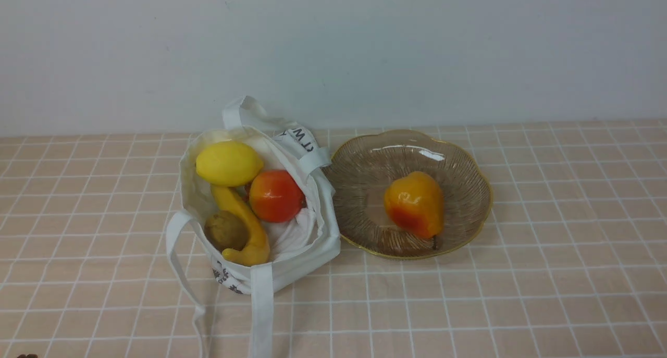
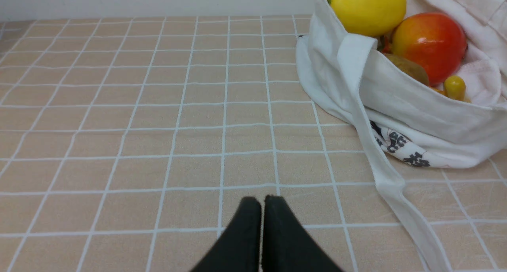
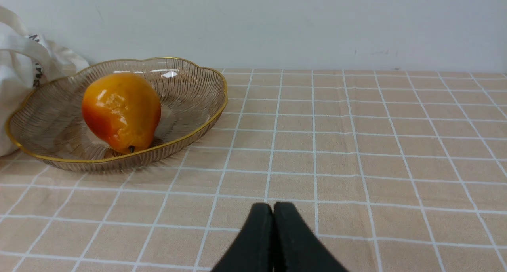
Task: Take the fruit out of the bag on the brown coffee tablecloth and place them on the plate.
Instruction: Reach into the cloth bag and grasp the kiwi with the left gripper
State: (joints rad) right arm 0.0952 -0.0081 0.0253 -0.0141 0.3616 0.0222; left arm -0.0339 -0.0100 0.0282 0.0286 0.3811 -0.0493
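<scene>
Set before a plain pale wall (image 1: 333, 50), the light peach-brown cloth with a white-line grid (image 1: 568, 285) runs back to the wall's foot. On it: one white cloth tote with strap handles and dark print (image 1: 312, 254), mouth open, left of centre, holding a yellow lemon (image 1: 229, 163), a glossy red-orange round fruit (image 1: 276, 196), a curved orange-yellow banana (image 1: 249, 230) and a dull olive-brown ball (image 1: 226, 230). Just beside its right side, one translucent brownish glass plate with scalloped gold rim (image 1: 359, 191), bearing an orange-yellow fruit with a red patch (image 1: 415, 204). Bare cloth lies left of the tote, right of the plate and in front. Left gripper (image 2: 263, 202): closed, empty. Right gripper (image 3: 273, 208): closed, empty.
</scene>
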